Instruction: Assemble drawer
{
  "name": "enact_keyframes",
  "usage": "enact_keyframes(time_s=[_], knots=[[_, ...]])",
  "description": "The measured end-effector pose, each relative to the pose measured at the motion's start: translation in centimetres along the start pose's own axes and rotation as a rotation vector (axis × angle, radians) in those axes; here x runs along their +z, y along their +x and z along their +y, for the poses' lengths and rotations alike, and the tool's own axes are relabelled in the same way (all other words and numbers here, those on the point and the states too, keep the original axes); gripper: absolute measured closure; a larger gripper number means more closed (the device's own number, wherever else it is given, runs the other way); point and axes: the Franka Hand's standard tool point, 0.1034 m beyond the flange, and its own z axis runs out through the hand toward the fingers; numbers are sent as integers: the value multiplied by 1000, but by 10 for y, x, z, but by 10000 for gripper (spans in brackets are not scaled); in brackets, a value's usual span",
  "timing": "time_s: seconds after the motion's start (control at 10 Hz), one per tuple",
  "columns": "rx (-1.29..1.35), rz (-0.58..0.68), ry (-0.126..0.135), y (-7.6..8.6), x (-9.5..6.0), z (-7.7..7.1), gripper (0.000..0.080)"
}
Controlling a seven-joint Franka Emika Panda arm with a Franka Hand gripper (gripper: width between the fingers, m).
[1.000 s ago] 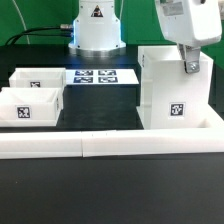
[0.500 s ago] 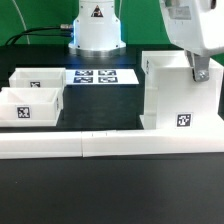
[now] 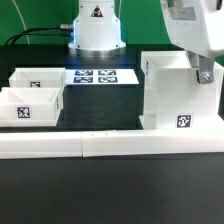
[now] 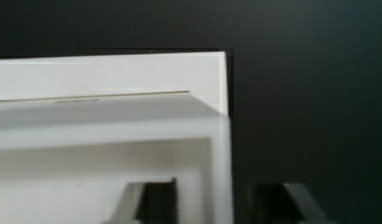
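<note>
The drawer's tall white box housing (image 3: 172, 95) stands at the exterior view's right, with a square tag low on its front. My gripper (image 3: 201, 72) comes down on the top edge of its front wall, near the right end, and is shut on that wall. In the wrist view the housing wall (image 4: 209, 120) runs between my two fingers (image 4: 156, 205), so my gripper (image 4: 216, 206) straddles it. Two small open-top trays sit at the exterior view's left, one in front (image 3: 42, 112) and one behind (image 3: 38, 78). Both are apart from the housing.
The marker board (image 3: 100, 76) lies flat between the trays and the housing. The long low white wall bar (image 3: 110, 146) runs along the front. The robot base (image 3: 97, 30) stands at the back, with black cables at the back left.
The housing has shifted toward the front and the exterior view's right together with my gripper, mostly in the first half second. The trays have not moved.
</note>
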Motion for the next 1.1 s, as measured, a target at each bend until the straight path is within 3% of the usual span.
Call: enact_keyframes(time_s=[0.1,0.2,0.3,0.4,0.7,1.1], knots=[[-3,0,0,0,0,0,508],[-4,0,0,-1,0,0,289],[-7,0,0,-1,0,0,289],[-9,0,1,-1,0,0,194],[-112,-2,5,-3,-4,1,152],[-291,-3,27,-13,-35,15,150]])
